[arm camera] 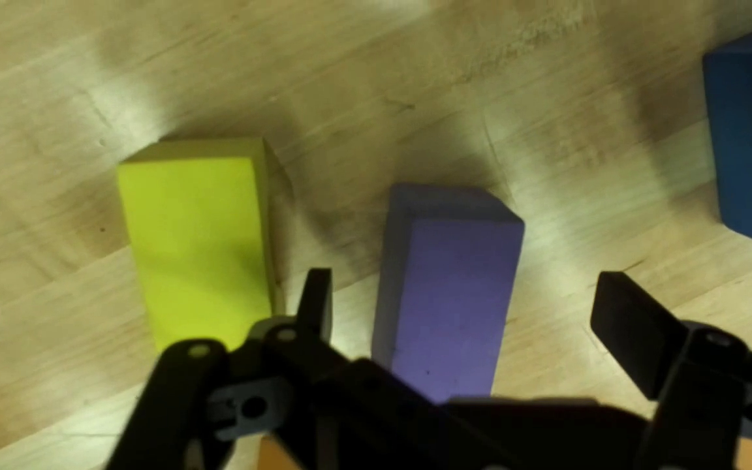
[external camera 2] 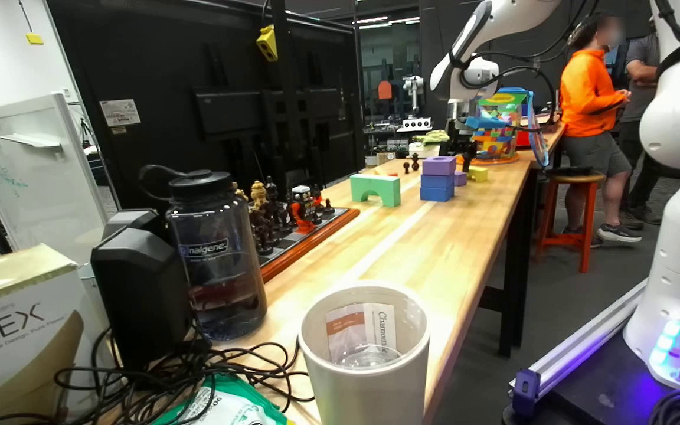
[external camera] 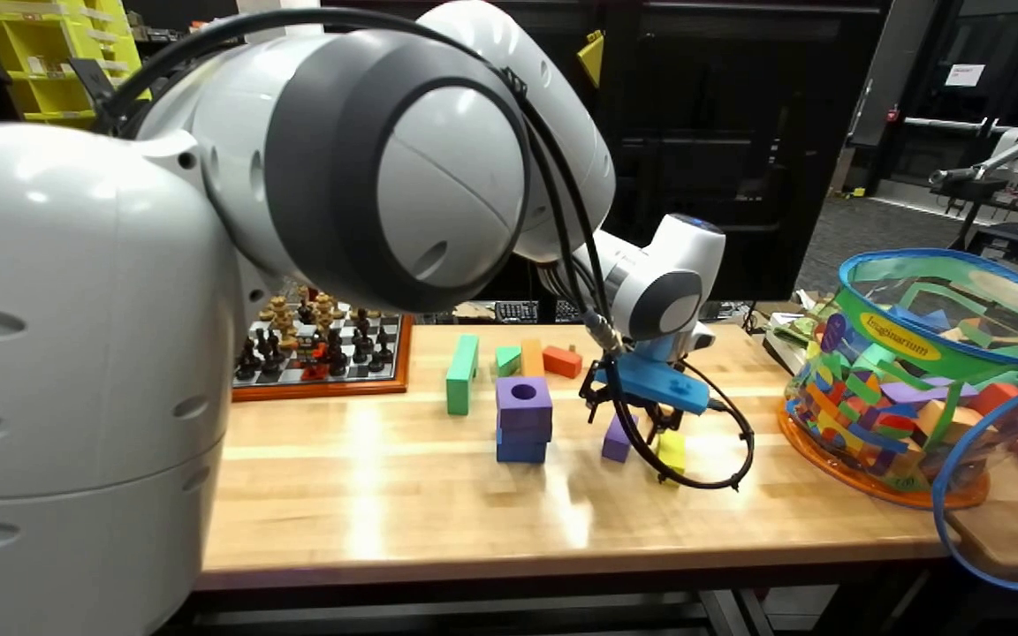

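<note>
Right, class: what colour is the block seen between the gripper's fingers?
The block is purple, clearest in the wrist view.

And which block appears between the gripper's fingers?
In the wrist view, the purple block on the tabletop; the yellow block and a blue block appear outside.

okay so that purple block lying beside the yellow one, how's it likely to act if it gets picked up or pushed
The purple block looks stiff: its crisp straight edges suggest it won't bend when squeezed. Pushed, it would probably slide rather than roll, given its flat, boxy sides. Tipping seems unlikely, since it lies low on the table.
</note>
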You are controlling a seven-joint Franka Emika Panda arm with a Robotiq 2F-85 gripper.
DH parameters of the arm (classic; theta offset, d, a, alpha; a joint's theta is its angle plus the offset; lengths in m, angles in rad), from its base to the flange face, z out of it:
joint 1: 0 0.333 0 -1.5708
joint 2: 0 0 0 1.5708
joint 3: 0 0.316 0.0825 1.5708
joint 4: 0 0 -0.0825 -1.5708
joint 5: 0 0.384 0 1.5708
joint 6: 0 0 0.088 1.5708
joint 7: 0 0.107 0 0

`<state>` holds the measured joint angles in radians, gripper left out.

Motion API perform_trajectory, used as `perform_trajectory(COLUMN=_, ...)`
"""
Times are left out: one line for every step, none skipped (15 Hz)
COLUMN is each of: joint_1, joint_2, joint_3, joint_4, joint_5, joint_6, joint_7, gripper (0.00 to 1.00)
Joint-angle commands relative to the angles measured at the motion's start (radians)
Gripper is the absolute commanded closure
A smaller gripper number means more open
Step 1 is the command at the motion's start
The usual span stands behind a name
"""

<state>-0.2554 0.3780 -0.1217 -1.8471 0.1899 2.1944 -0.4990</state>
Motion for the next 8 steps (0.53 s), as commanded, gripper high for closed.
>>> perform_trajectory(joint_1=-0.011, joint_2=-0.031, joint_3=0.015, joint_4=-0.032, joint_5=-0.032, joint_6=-0.006, joint_7=-0.006, gripper=0.18)
perform_trajectory(joint_1=-0.011, joint_2=-0.030, joint_3=0.016, joint_4=-0.033, joint_5=-0.034, joint_6=-0.003, joint_7=-0.006, gripper=0.27)
perform_trajectory(joint_1=-0.011, joint_2=-0.029, joint_3=0.017, joint_4=-0.035, joint_5=-0.036, joint_6=-0.001, joint_7=-0.006, gripper=0.32)
perform_trajectory(joint_1=-0.011, joint_2=-0.029, joint_3=0.018, joint_4=-0.037, joint_5=-0.037, joint_6=0.000, joint_7=-0.006, gripper=0.40)
perform_trajectory(joint_1=-0.010, joint_2=-0.028, joint_3=0.020, joint_4=-0.038, joint_5=-0.039, joint_6=0.001, joint_7=-0.005, gripper=0.48)
perform_trajectory(joint_1=-0.010, joint_2=-0.028, joint_3=0.021, joint_4=-0.039, joint_5=-0.040, joint_6=0.001, joint_7=-0.004, gripper=0.55)
perform_trajectory(joint_1=-0.009, joint_2=-0.029, joint_3=0.022, joint_4=-0.041, joint_5=-0.042, joint_6=0.001, joint_7=-0.004, gripper=0.65)
perform_trajectory(joint_1=-0.009, joint_2=-0.029, joint_3=0.023, joint_4=-0.041, joint_5=-0.043, joint_6=0.001, joint_7=-0.004, gripper=0.73)
